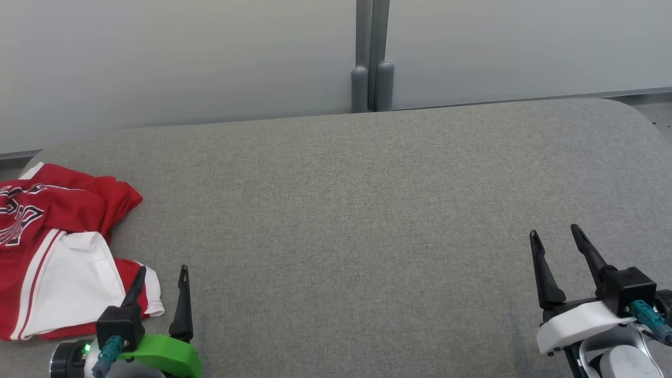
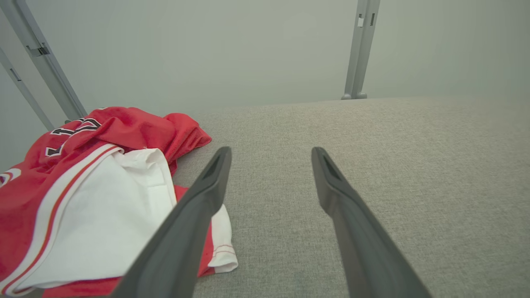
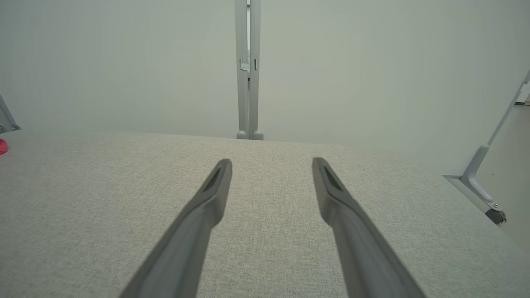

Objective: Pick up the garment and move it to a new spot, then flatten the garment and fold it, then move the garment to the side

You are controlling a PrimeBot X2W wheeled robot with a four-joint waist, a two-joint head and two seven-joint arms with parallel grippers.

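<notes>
Garment [image 1: 58,247], red and white with dark lettering, crumpled in a heap at the near left of the grey surface [image 1: 336,210], cut off by the left edge of the head view. Left gripper [image 1: 163,269] just right of the heap, fingers [image 1: 182,307] spread wide with nothing between them; one finger overlapping the white hem in the head view, contact unclear. Same heap [image 2: 83,198] left of that gripper [image 2: 271,150] in the left wrist view. Right gripper [image 1: 554,231] at the near right, well apart from the cloth, likewise spread wide and empty [image 3: 271,160]. Grey post [image 1: 370,58] between pale panels [image 1: 157,58] at the far side.
</notes>
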